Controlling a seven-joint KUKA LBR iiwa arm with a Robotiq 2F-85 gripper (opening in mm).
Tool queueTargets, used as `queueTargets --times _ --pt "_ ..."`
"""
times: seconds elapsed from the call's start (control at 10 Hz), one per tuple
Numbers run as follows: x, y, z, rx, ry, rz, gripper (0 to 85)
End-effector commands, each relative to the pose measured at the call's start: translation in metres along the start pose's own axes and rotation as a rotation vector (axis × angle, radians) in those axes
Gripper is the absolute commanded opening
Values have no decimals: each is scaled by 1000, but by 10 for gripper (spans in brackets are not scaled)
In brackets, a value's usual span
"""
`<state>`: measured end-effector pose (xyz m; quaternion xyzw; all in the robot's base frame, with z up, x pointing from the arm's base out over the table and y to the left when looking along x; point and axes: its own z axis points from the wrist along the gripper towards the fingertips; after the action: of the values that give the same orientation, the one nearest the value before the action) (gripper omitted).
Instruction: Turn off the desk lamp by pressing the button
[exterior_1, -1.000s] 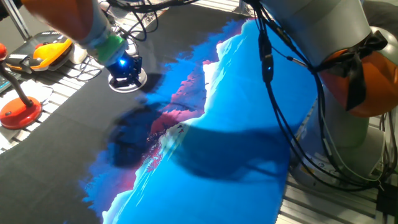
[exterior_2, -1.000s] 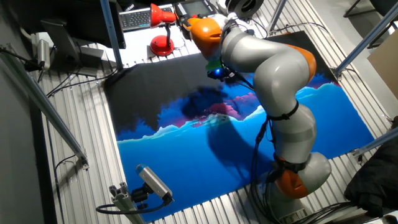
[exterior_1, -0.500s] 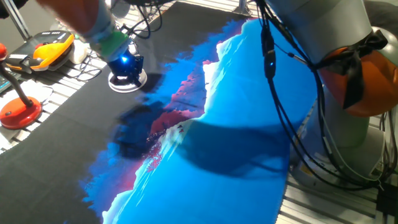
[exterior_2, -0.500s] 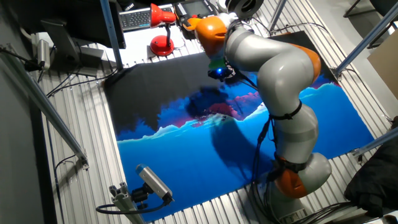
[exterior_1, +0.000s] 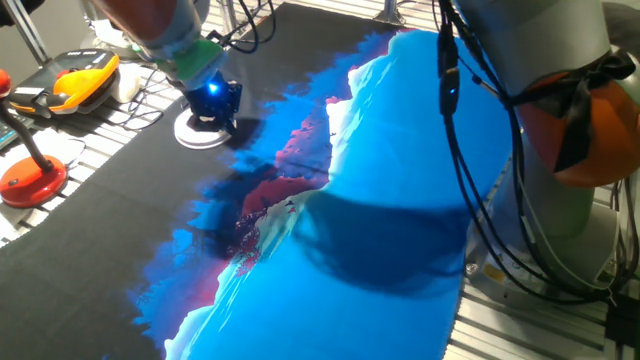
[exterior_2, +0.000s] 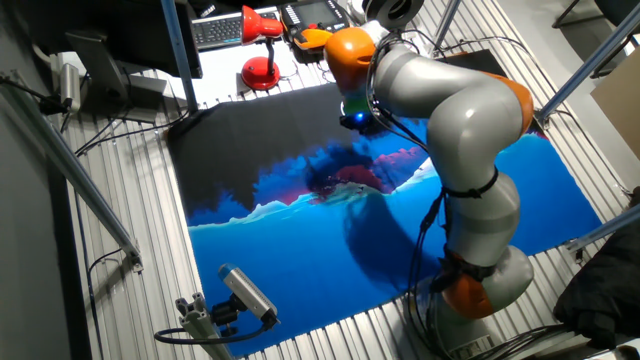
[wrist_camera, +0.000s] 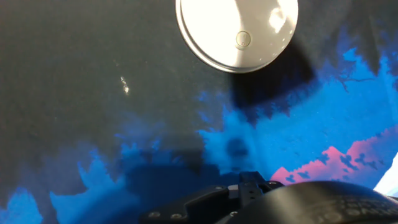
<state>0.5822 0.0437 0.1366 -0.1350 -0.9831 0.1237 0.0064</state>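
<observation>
I hung just beside the desk lamp's white disc base (wrist_camera: 237, 30); its button (wrist_camera: 243, 40) sat off-centre. My gripper (exterior_1: 218, 98) could have missed it. I couldn't tell my fingers' opening.

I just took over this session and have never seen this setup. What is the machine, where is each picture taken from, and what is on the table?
The machine is one grey and orange robot arm. Two pictures come from fixed cameras on different sides of the table; the third looks down from the arm's hand. A blue and black mat covers the table. The gripper, lit blue, hangs by the white round base of the desk lamp, whose small button shows in the hand view. A red lamp stands off the mat. Nothing appears to be held; the fingertips are not visible.
</observation>
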Motion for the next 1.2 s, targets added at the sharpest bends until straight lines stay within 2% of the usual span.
queueTargets --times 0.0,0.1,0.3,0.4,0.6,0.8,1.0,1.1 --pt "-4 10 3 21 0 15 0" --pt "-4 10 3 57 -10 8 0" --pt "-4 10 3 45 -1 11 0" --pt "-4 10 3 68 -6 4 0" --pt "-4 10 3 42 16 14 0" --pt "-4 10 3 71 23 24 0" --pt "-4 10 3 25 56 14 0" --pt "-4 10 3 32 52 17 0"
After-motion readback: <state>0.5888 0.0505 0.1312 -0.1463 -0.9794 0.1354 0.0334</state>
